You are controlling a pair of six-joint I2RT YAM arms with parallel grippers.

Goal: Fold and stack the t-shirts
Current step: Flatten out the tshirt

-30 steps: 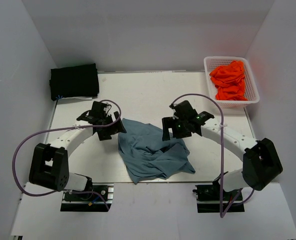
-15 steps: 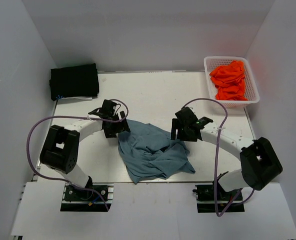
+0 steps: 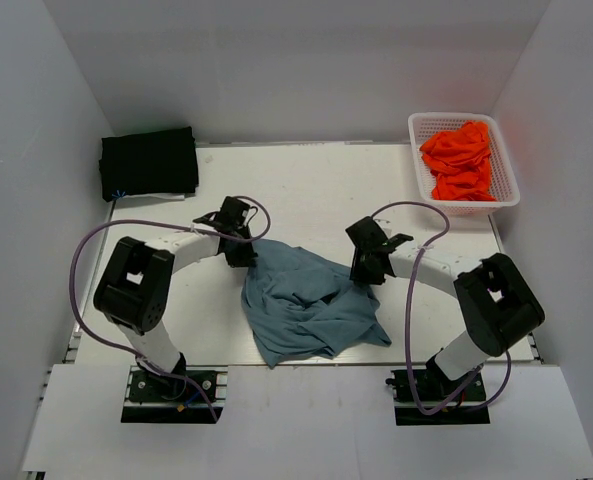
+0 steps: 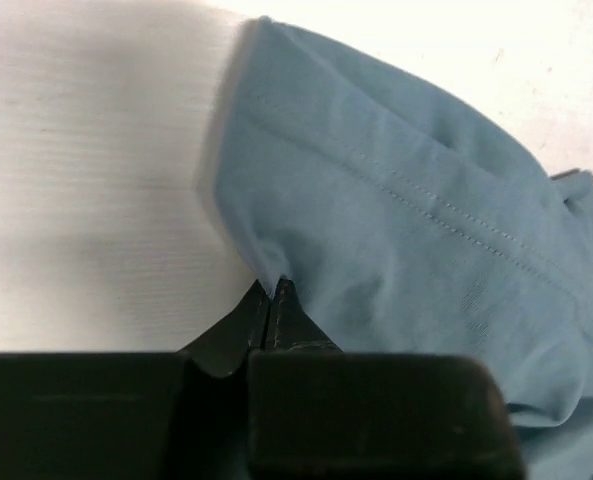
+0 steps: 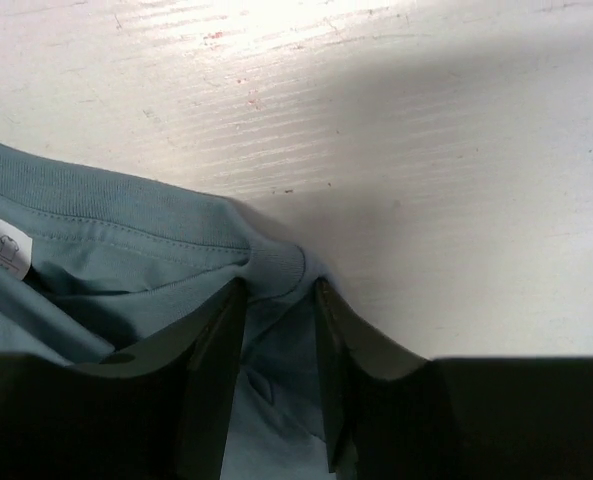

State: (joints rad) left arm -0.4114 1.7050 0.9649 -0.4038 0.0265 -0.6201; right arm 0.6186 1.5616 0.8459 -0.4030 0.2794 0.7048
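Observation:
A crumpled slate-blue t-shirt (image 3: 311, 305) lies at the middle of the white table. My left gripper (image 3: 244, 250) is down at the shirt's upper left corner. In the left wrist view that gripper (image 4: 273, 288) is shut, its tips pinching a fold of the blue cloth (image 4: 426, 230) near a stitched hem. My right gripper (image 3: 368, 272) is at the shirt's upper right edge. In the right wrist view its jaws (image 5: 276, 290) squeeze the bunched ribbed collar (image 5: 106, 240), beside a small white tag (image 5: 6, 245). Folded black t-shirts (image 3: 148, 163) sit at the back left.
A white lattice basket (image 3: 413, 125) at the back right holds bright orange-red t-shirts (image 3: 459, 160). White walls enclose the table (image 3: 306, 185) on three sides. Both arms' purple cables arc above the table.
Both grippers dropped from above the table onto the blue shirt's upper edge and closed, the left on the corner hem, the right on the collar. The shirt has barely shifted.

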